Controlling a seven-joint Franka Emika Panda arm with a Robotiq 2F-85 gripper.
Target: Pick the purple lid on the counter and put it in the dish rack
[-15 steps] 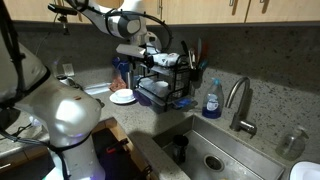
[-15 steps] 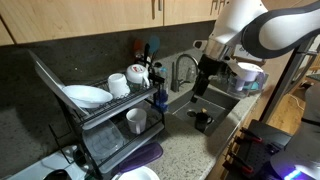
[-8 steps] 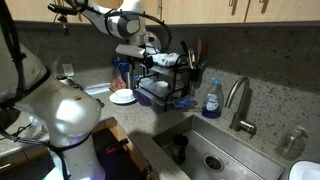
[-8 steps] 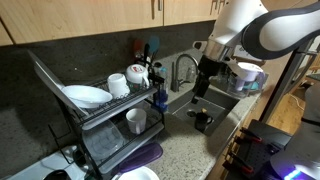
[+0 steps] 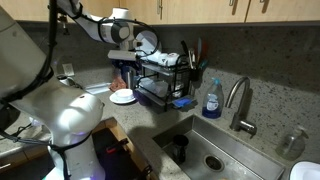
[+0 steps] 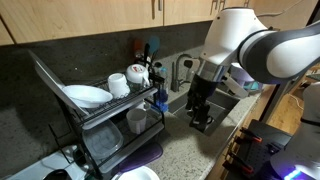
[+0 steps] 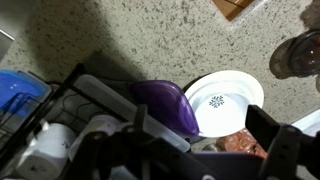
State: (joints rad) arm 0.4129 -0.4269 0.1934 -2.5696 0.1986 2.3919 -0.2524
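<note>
The purple lid point(image 7: 168, 104) lies on the grey speckled counter point(image 7: 130, 40), tucked against the end of the black wire dish rack point(image 7: 60, 120) and beside a white plate point(image 7: 222, 100). The lid also shows low beside the rack in an exterior view point(image 6: 142, 157). The rack point(image 5: 165, 78) holds cups and a white dish point(image 6: 85, 97). My gripper point(image 7: 205, 150) hangs above the lid and plate, fingers wide apart and empty. It shows in both exterior views point(image 5: 124, 62) point(image 6: 197, 110).
A steel sink point(image 5: 215, 155) with a faucet point(image 5: 238, 100) lies beyond the rack, with a blue soap bottle point(image 5: 212, 98) at its edge. A reddish-brown packet point(image 7: 235, 143) and a dark glass point(image 7: 295, 55) stand near the plate. Wooden cabinets hang overhead.
My arm has swung away from the rack's top towards the plate end of the counter and come lower. The lid and plate have not moved.
</note>
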